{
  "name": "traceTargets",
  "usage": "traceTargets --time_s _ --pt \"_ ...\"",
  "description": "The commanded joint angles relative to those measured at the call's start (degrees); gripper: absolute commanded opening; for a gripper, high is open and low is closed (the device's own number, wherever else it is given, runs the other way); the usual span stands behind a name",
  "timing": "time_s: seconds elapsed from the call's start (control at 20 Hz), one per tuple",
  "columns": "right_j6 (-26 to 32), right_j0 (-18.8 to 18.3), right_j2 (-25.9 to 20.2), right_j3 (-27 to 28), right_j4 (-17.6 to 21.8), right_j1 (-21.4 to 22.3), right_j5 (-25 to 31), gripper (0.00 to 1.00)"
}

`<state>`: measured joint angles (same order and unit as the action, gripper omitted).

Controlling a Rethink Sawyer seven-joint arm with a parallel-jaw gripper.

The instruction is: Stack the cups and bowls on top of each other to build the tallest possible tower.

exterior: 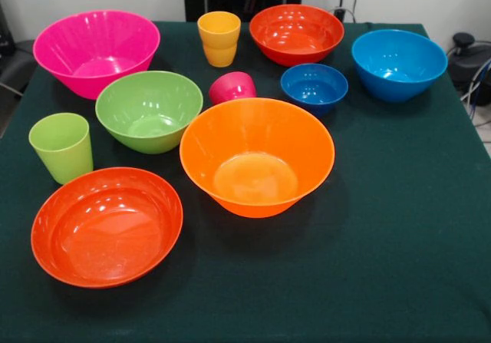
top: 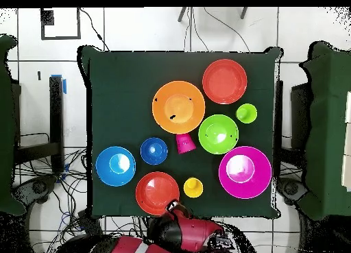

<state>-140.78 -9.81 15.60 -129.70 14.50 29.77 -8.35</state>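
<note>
Nothing is stacked yet: the bowls and cups lie scattered singly over the green surface (exterior: 399, 266), probably laid out so each can be reached alone. All stand mouth up except the pink cup (exterior: 232, 87), which lies on its side between the green bowl (exterior: 149, 110) and the small blue bowl (exterior: 314, 87), its long axis level. The arm (top: 185, 231) is drawn back at the surface's edge; whether its gripper is open I cannot tell.

White tiled floor (top: 137, 31), trailing cables (top: 206, 34)

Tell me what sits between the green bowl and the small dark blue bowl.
The pink cup, lying on its side, sits between the green bowl and the small dark blue bowl; both views show it.
</note>
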Motion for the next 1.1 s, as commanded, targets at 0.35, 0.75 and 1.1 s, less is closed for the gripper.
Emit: traceTargets --time_s 0.35,0.75,1.1 --pt "-1.8 0.1 -7.0 8.6 3.0 -6.6 -2.5 1.00" --pt "-1.8 0.4 -7.2 10.2 3.6 -8.6 -3.5 1.00" --pt "-1.4 -0.3 -8.0 11.2 4.5 -9.5 -3.6 1.00"
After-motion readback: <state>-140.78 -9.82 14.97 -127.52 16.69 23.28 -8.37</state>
